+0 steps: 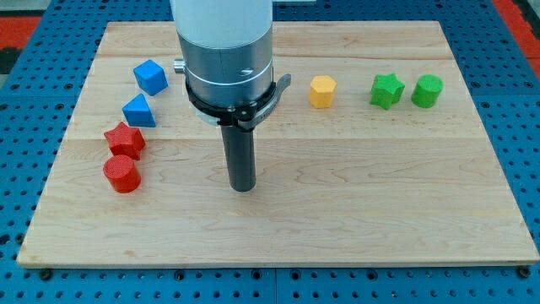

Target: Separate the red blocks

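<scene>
- The white and silver metal arm body [226, 51] is hanging straight down from the view's top.
- The straight dark rod [241, 156] is pointing vertically downward.
- My tip [243, 188] is resting at the rod's lower end.

Silver cylinder, black clamp, dark rod [242, 160]

Light wooden board [354, 211], planked grain running left-right. Blue perforated pegboard surface [523, 127] surrounds it. Red patch [17, 29] at the view's top-left corner. Even lighting.
</scene>
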